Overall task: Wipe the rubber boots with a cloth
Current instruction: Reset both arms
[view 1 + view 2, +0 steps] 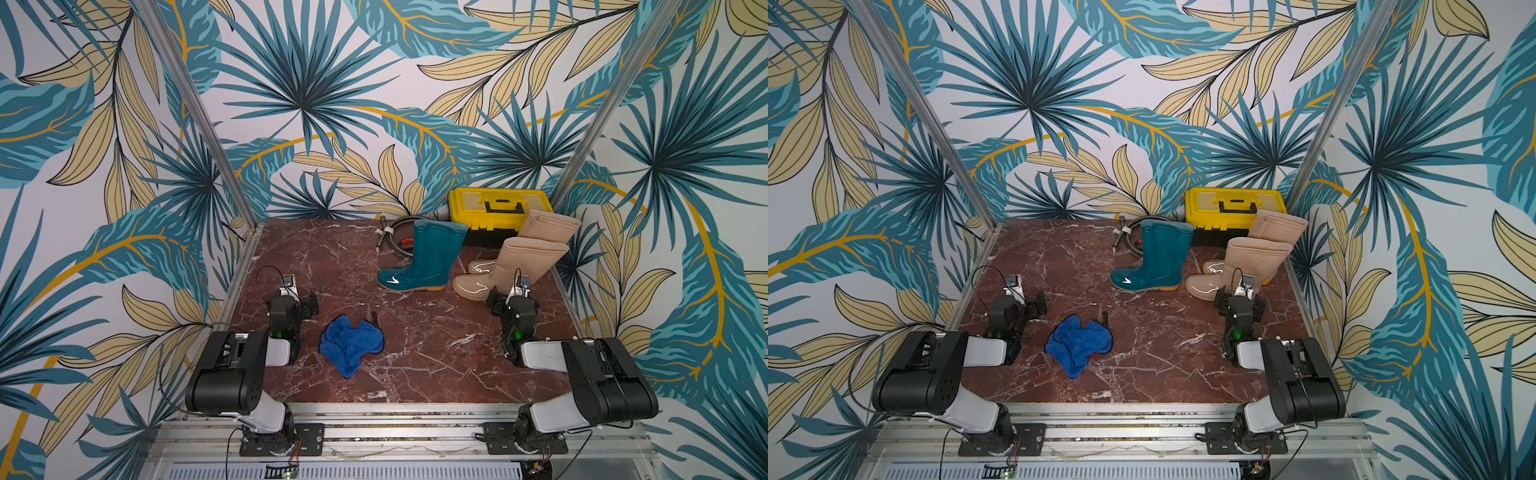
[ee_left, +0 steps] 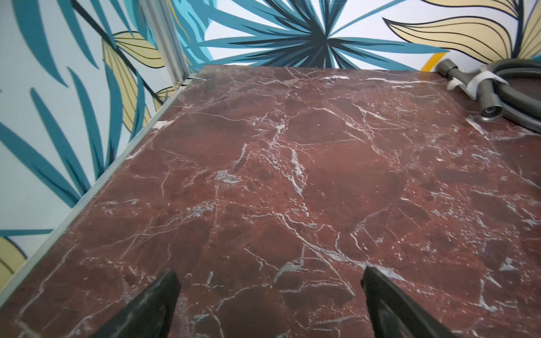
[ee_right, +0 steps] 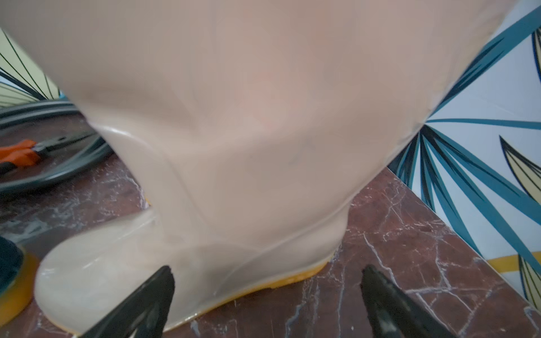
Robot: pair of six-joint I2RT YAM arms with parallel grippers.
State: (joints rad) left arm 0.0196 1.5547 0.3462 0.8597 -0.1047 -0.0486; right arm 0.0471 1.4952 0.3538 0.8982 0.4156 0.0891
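Three rubber boots stand upright at the back right: a dark teal boot, a beige boot to its right, and another beige boot behind that. The blue cloth lies crumpled near the front, left of centre. My left gripper is open over bare table, left of the cloth and apart from it. The right gripper is open just in front of the nearer beige boot, holding nothing.
A yellow toolbox stands against the back wall behind the boots. A coiled grey hose and orange-handled pliers lie left of it. The red marble table has metal posts at its back corners.
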